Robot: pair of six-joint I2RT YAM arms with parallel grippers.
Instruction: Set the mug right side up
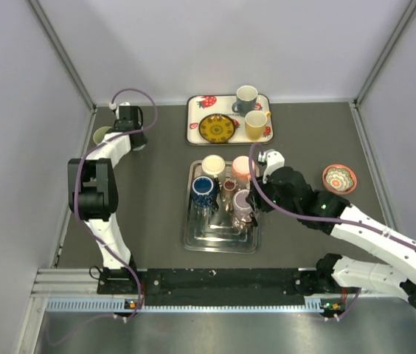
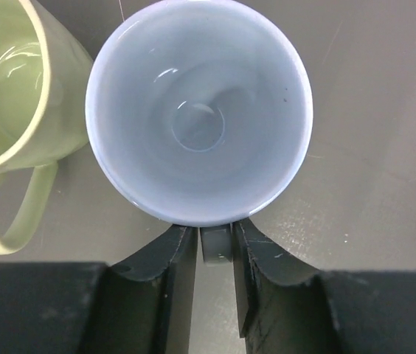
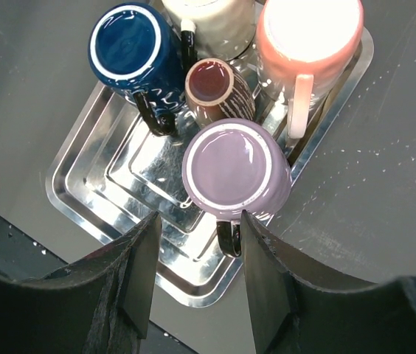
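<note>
Your left gripper (image 2: 215, 234) is clamped on the handle of a pale blue ceramic mug (image 2: 199, 110), fingers nearly together with the handle pinched between them. That mug is right side up: the left wrist view looks straight down into its open bowl. You cannot tell from that view whether its base touches the dark grey worktop (image 1: 156, 192). Just beside it, on the outer side, stands a pale green ceramic mug (image 2: 9, 88), also mouth up, its handle towards the camera.

Your right gripper (image 3: 195, 228) holds nothing. Its fingers are spread apart and hang above the near right part of a rectangular stepped steel tray (image 3: 82, 199). Between and just beyond the fingers sits a lilac glazed mug (image 3: 230, 169), bottom up, its black handle pointing back at the gripper. Around it in the tray are a dark blue mug with a white foot ring (image 3: 127, 44) and a pink mug (image 3: 311, 29), both bottom up, a small brown striped cup (image 3: 209, 81) between them, and a cream mug (image 3: 208, 18) at the far edge.

Beyond the steel tray lies a white strawberry-print tray (image 1: 193, 118) carrying a grey mug (image 1: 245, 97), a yellow mug (image 1: 255, 124) and a yellow patterned plate (image 1: 216, 127). A small patterned bowl (image 1: 338, 178) sits well apart on the right.
</note>
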